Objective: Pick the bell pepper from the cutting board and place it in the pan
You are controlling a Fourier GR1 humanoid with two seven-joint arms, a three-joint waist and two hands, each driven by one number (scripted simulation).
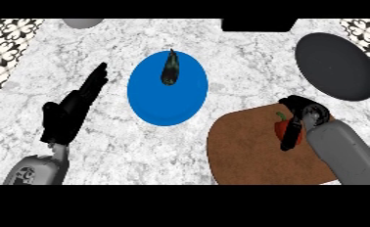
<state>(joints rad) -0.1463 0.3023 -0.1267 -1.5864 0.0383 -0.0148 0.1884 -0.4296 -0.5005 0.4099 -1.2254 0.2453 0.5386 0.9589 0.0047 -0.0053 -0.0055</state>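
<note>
One blue plate [168, 101] carrying a dark eggplant [171, 68], long axis near vertical. Dark pan [334, 64] at right, nothing in it. Red bell pepper [280, 128] on brown cutting board [245, 152], stem up-view, gripped by curled right hand [298, 123]. Left hand [72, 108] flat, fingers straight.

Left hand [69, 111]: you kept it open at the view's left, fingers straight and pointing up and away, resting.
Left forearm: you had it entering from the lower left corner.
Right hand [303, 116]: you had its fingers curled downward around something red.
Right forearm: it came in from the lower right.
</note>
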